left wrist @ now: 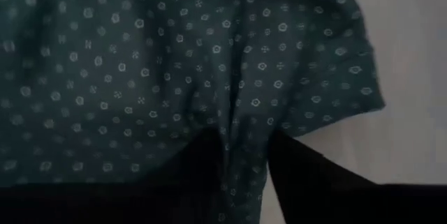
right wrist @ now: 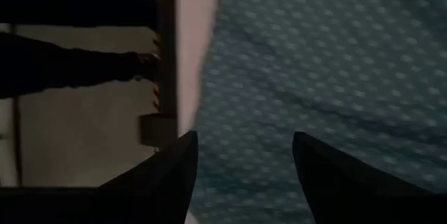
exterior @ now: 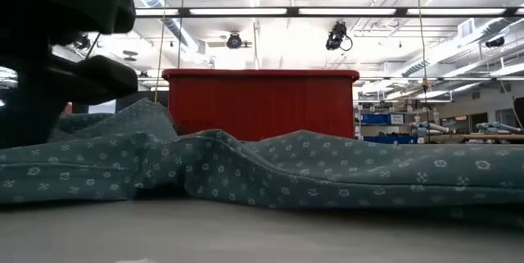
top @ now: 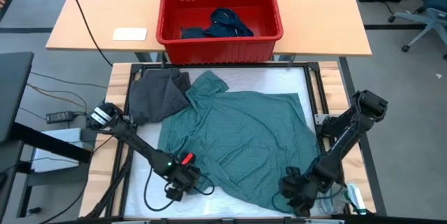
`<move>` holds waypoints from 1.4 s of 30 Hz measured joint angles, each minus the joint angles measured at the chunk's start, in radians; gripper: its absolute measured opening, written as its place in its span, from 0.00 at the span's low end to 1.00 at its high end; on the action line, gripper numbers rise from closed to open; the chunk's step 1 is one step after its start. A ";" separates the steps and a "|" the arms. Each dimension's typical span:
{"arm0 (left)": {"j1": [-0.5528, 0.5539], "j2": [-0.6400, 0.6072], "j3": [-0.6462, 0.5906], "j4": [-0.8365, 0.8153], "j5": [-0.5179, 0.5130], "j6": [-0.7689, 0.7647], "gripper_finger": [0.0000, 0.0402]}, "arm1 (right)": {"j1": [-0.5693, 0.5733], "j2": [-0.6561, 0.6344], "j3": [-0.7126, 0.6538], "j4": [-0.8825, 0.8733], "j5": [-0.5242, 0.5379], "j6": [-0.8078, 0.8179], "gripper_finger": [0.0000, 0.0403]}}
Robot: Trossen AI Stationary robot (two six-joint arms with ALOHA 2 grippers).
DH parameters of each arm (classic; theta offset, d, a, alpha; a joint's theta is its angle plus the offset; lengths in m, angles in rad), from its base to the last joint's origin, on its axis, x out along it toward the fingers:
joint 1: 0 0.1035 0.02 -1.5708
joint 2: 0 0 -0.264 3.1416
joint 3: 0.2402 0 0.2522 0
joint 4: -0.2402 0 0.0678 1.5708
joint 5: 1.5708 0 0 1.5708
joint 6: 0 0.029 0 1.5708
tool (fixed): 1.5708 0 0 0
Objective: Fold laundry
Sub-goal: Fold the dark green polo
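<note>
A teal-green dotted collared shirt (top: 237, 133) lies spread on the white table top, collar toward the far edge, and shows as low folds in the low view (exterior: 327, 173). A charcoal grey piece (top: 154, 91) lies at the far left, partly under the shirt's sleeve. My left gripper (top: 183, 181) is down at the shirt's near left hem, closing on the cloth. My right gripper (top: 297, 195) stands open over the shirt's near right corner (right wrist: 335, 56), its fingers either side of the cloth near its edge. A navy dotted piece (top: 227, 23) lies in the red basket. My left gripper has a raised ridge of the shirt's cloth (left wrist: 244, 158) between its two fingers (left wrist: 202, 168), close to the hem at the shirt's near left corner. The fingers come from above, pointing steeply down. The rest of the shirt lies flat on the table.
The red basket (top: 218, 42) stands on the wooden table beyond the far edge, next to a white card (top: 130, 34). Dark frame rails (top: 316, 91) run along the work surface's sides. A small white object (top: 355, 199) lies by the near right corner.
</note>
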 joint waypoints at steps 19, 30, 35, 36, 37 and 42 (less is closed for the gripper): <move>-0.015 0.002 0.327 -0.171 0.324 -0.169 0.01 | 0.035 0.128 -0.004 -0.001 -0.164 -0.030 0.11; 0.086 0.000 0.725 -0.516 0.415 -0.004 0.01 | -0.049 -0.166 -0.002 -0.049 -0.332 -0.075 0.01; 0.202 0.000 0.798 -0.699 0.381 0.059 0.01 | -0.109 -0.311 -0.001 -0.210 -0.268 -0.041 0.01; 0.230 0.000 0.810 -0.742 0.362 0.075 0.01 | -0.122 -0.337 -0.001 -0.260 -0.242 -0.028 0.01; 0.259 0.000 0.820 -0.776 0.336 0.089 0.01 | -0.137 -0.364 -0.001 -0.308 -0.219 -0.021 0.01; 0.416 0.000 0.847 -0.900 0.208 0.185 0.01 | -0.242 -0.467 -0.003 -0.575 -0.159 -0.003 0.00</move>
